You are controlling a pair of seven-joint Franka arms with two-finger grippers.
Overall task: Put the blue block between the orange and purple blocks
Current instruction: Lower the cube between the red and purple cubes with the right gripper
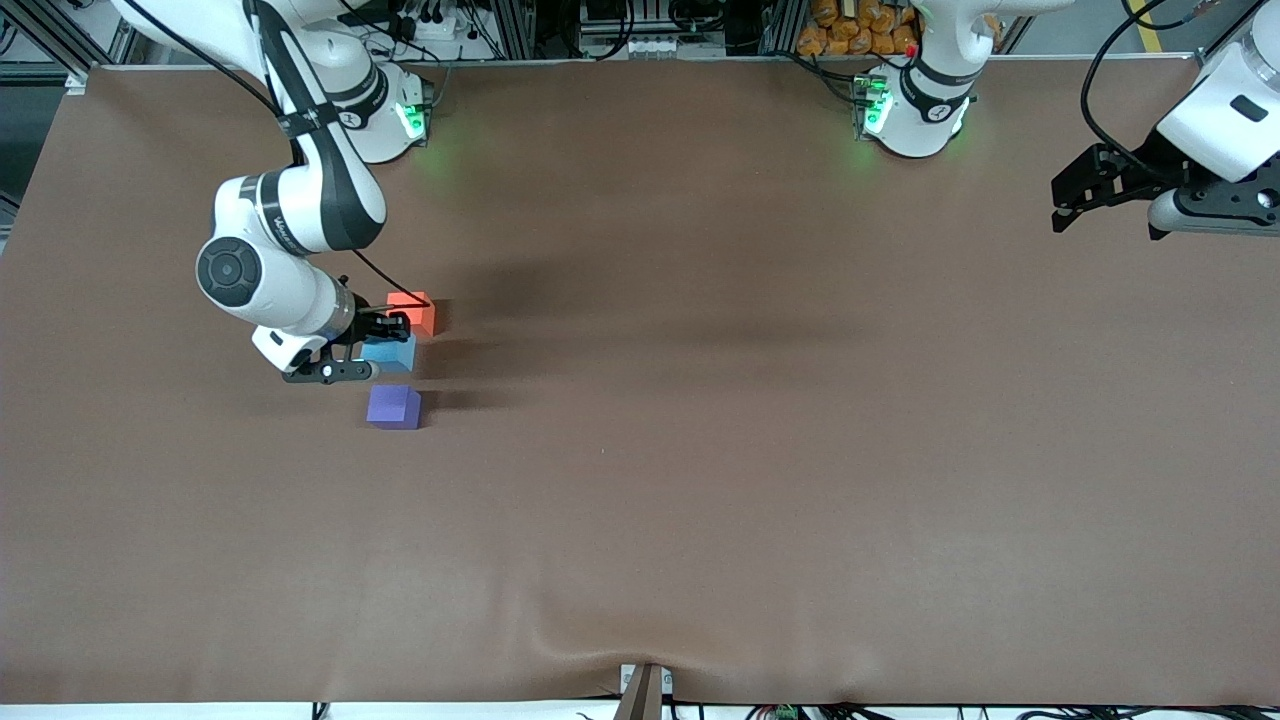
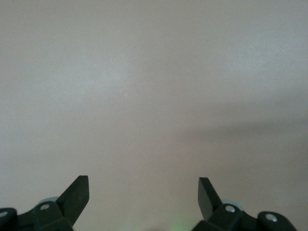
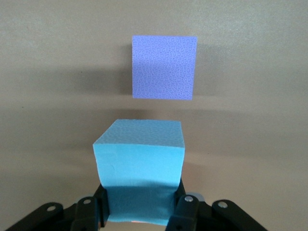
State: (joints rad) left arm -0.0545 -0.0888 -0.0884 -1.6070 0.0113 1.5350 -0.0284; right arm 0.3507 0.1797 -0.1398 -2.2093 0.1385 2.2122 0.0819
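We see the right claw (image 3: 139, 211) pinching the blue block (image 3: 139, 168), low between the orange block (image 1: 413, 311) and the purple block (image 1: 394, 407), which lies nearer the front camera. The left claw (image 2: 143, 197) waits spread wide above the table (image 1: 750, 450) at its own end

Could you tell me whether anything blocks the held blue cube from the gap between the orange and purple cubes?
Nothing visible does: the right gripper holds the light blue matte cube already between the orange-red cube and the violet-purple cube.
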